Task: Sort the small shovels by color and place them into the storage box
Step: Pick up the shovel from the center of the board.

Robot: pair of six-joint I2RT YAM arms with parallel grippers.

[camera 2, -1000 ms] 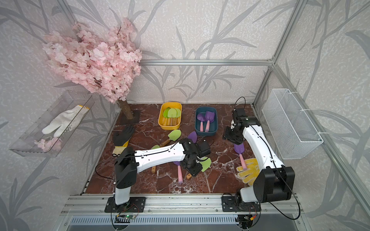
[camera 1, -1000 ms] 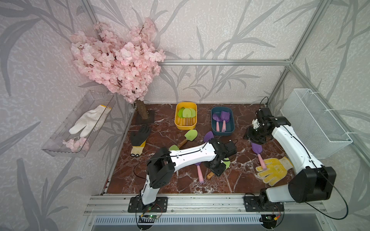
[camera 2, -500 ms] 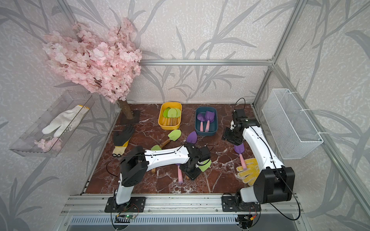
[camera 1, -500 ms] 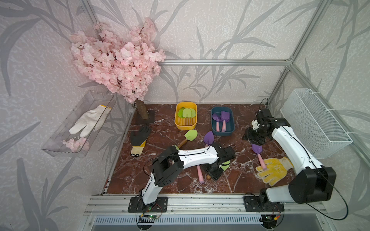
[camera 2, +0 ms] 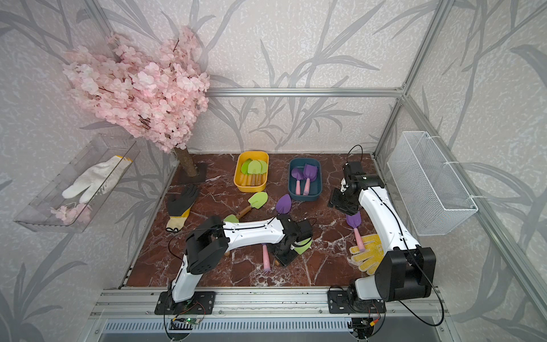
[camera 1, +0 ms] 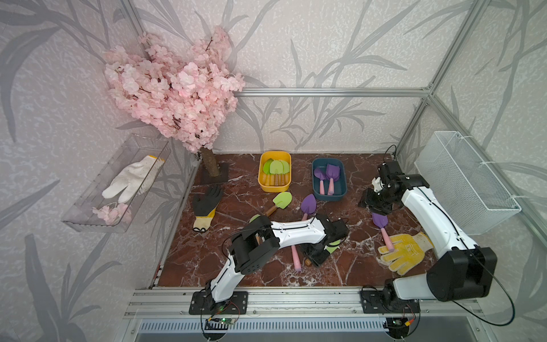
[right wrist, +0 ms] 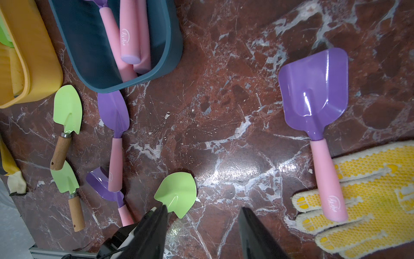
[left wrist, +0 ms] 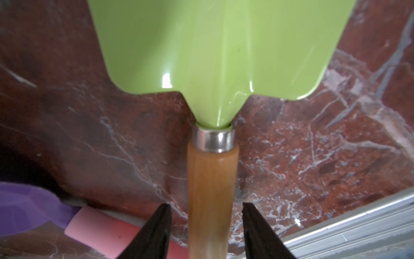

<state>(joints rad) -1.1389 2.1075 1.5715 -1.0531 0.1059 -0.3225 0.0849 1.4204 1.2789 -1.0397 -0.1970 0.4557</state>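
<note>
Likely light, stiff and slick-bladed, the green shovel [left wrist: 212, 56] lying flat on the desk [left wrist: 313, 157] is best taken by its tan wooden handle [left wrist: 210, 190] — the left fingers [left wrist: 156, 231] straddle it narrowly, not touching — while the right fingers [right wrist: 152, 231] hang apart, empty.

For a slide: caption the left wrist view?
Open left hand straddling light-green shovel with tan wooden handle, on red marble tabletop.

bright, even light; glare streaks the marble counter [right wrist: 226, 166]; the left wrist view's near handle blurs softly.
</note>
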